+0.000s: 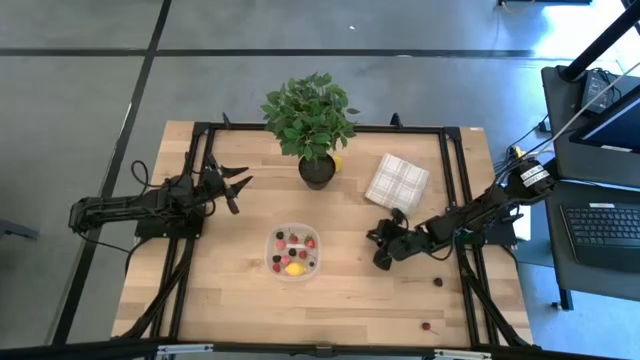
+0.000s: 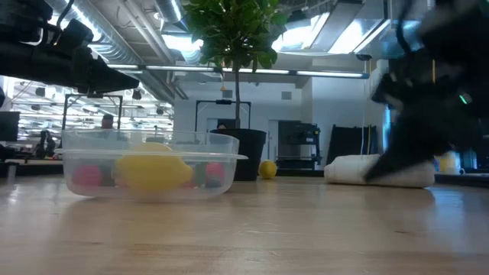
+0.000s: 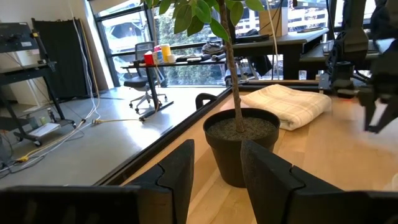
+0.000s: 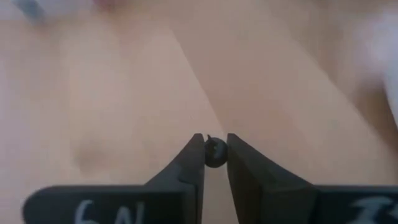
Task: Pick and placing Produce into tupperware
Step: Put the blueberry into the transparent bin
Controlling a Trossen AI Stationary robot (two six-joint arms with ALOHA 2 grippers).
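Right end effector (image 4: 215, 153) clamps dark berry (image 4: 214, 152); bare tabletop (image 1: 350, 295) before tupperware (image 1: 295, 251).

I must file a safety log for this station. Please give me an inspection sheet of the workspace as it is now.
Surface: wooden table with a black frame.
Job's things: clear tupperware holds red, dark and yellow pieces; one dark berry and one red berry lie loose near the right edge; a small yellow fruit sits beside the pot.
Clutter: potted plant and folded checked cloth, both at the back.
Grippers: right pincer is closed on a dark berry, right of the tupperware; left pincer is open, facing the pot.
Cables: cables run along the black frame.
Surroundings: desks, office chair, laptop at right.
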